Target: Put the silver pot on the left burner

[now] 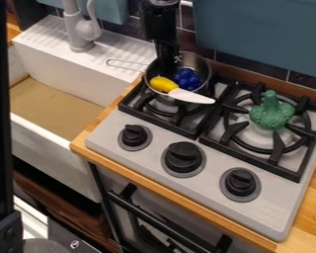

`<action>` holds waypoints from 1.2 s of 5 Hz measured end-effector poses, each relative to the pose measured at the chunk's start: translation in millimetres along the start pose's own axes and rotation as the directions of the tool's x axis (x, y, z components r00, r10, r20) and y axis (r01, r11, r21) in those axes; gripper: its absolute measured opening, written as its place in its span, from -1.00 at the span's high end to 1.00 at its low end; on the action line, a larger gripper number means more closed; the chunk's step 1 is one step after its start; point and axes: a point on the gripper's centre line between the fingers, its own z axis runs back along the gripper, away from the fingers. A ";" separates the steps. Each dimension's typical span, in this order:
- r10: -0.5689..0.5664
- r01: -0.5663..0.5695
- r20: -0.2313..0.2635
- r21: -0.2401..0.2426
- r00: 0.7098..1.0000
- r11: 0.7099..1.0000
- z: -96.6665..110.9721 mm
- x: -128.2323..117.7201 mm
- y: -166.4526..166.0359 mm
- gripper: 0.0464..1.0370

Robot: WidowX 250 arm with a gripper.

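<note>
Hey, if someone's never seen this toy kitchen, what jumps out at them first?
Probably the bright green toy broccoli, sitting alone on the right burner. Next, the silver pot on the left burner, with a blue cluster inside and a yellow-handled knife across its rim. The black gripper hangs down over that pot.

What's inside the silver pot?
In the silver pot are a blue grape-like cluster and a yellow-handled knife, its white blade jutting past the rim. They and the gripper hide what lies beneath.
</note>
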 end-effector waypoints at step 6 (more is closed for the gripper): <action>-0.218 0.200 -0.128 -0.138 0.968 0.970 67.3 0.6 22.8 -0.92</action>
